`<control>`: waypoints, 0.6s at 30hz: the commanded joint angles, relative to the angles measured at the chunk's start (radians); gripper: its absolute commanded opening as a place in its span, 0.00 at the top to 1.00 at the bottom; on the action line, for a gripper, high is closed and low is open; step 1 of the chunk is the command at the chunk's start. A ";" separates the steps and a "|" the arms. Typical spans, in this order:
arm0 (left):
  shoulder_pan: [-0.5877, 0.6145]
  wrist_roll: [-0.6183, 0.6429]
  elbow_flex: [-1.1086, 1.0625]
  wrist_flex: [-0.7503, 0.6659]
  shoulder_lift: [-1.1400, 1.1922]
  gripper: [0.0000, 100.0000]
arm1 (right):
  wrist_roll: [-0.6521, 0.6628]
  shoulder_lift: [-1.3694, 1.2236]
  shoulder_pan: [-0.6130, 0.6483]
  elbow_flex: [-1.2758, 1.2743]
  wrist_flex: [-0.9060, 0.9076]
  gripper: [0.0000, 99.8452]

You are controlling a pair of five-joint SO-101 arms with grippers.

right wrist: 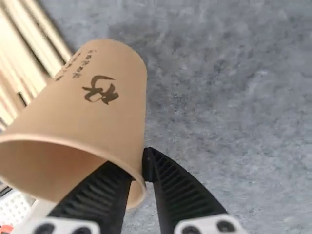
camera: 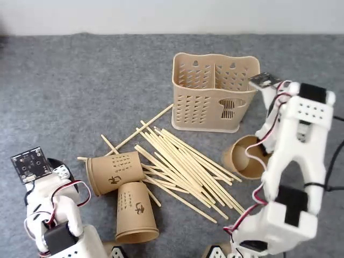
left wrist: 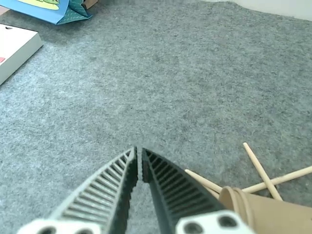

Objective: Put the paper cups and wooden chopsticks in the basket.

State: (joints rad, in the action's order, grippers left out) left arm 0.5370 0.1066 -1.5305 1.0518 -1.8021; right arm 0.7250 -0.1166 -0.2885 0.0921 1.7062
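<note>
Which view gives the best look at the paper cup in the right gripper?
The right wrist view: the paper cup is close up, its rim pinched in the right gripper. The high view shows its open mouth beside the basket, partly hidden by the arm. The left wrist view faces another cup.

The left arm (camera: 51, 212) and right arm (camera: 294, 161) are white with black blocks and thin red, white and black wires. Their fingers (left wrist: 165, 180) are black with ridges.
</note>
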 commanded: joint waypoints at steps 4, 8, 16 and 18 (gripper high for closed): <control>0.003 -0.012 0.007 -0.021 -0.014 0.98 | 0.009 -0.042 -0.087 0.141 0.021 0.98; 0.003 -0.012 0.007 -0.021 -0.014 0.98 | 0.011 -0.065 -0.090 0.140 0.021 0.98; 0.003 -0.012 0.007 -0.021 -0.014 0.98 | 0.012 -0.097 -0.087 0.144 0.053 0.86; 0.003 -0.012 0.007 -0.021 -0.014 0.98 | 0.012 -0.087 -0.077 0.146 0.074 0.83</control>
State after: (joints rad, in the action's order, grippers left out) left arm 0.5370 0.1066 -1.5305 1.0518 -1.8021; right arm 0.7250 -0.2271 -0.3682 0.1826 1.7415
